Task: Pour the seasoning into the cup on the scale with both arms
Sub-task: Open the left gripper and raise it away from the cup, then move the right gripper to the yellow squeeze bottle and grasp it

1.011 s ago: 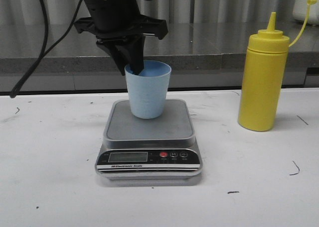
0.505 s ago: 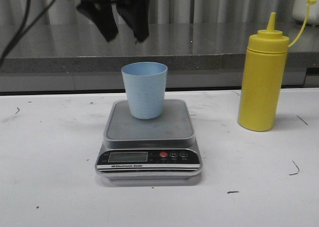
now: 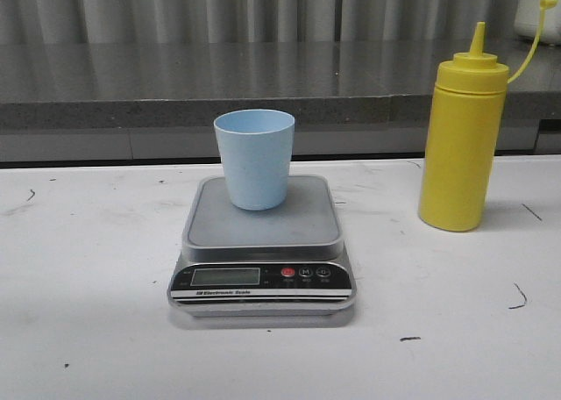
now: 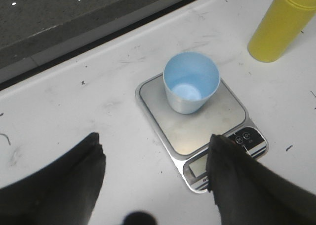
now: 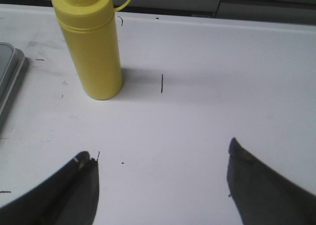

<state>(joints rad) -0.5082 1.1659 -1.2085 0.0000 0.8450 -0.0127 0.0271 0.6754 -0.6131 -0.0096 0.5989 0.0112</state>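
Both grippers gape empty above the table, each well apart from its object.

Left gripper (image 4: 155,161) has its two dark fingers spread wide and nothing between them; in its wrist view the pale blue cup (image 4: 191,83) stands upright on the steel platform of the scale (image 4: 217,121), ahead of the fingertips and clear of them. From the front the cup (image 3: 254,158) sits toward the rear of the scale (image 3: 261,246), and no arm shows in that view. Right gripper (image 5: 163,173) is likewise spread wide with only bare white table (image 5: 197,111) between its fingers; the yellow seasoning bottle (image 5: 91,45) stands upright ahead of it, nearer the one finger, untouched. From the front the bottle (image 3: 462,137) stands right of the scale, well apart from it.
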